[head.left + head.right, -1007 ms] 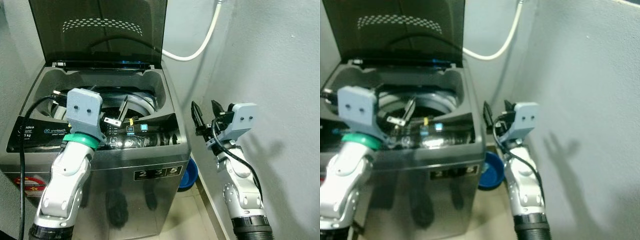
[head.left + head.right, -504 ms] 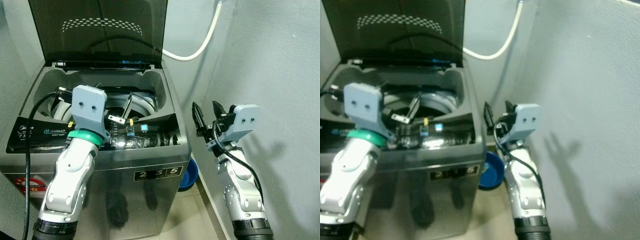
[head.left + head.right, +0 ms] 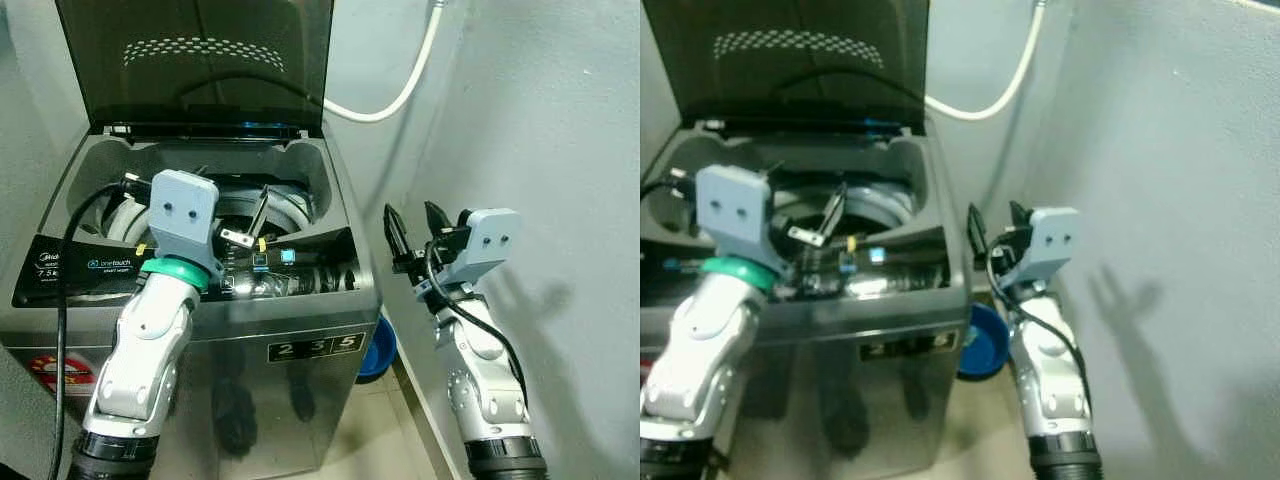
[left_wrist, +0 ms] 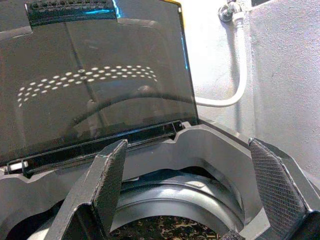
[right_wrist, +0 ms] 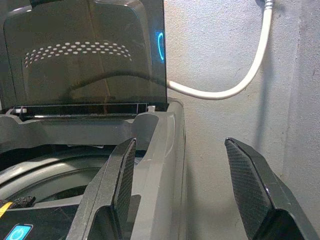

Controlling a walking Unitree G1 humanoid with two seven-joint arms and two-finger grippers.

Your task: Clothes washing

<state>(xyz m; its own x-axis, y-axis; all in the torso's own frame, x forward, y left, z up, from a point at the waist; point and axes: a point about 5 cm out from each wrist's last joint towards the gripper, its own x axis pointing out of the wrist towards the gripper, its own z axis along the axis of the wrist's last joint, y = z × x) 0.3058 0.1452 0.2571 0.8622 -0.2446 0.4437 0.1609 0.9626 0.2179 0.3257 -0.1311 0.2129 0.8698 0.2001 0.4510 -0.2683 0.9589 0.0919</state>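
Observation:
A grey top-loading washing machine (image 3: 300, 345) stands in front of me with its dark lid (image 3: 200, 60) raised upright. My left gripper (image 4: 186, 150) hovers open over the front control strip and points into the drum (image 3: 285, 205). Nothing is between its fingers. Dark speckled fabric (image 4: 165, 232) lies low in the drum. To the right of the machine, my right gripper (image 3: 409, 212) hangs open and empty in the gap by the wall. It is level with the machine's top edge.
A white hose (image 3: 400, 90) loops along the back wall behind the lid. A blue basin (image 3: 378, 350) sits on the floor between the machine and the grey right wall (image 3: 560, 150). The control panel (image 3: 90, 265) runs along the machine's front edge.
My left arm has shifted a little over the drum opening. The right arm has stayed in place.

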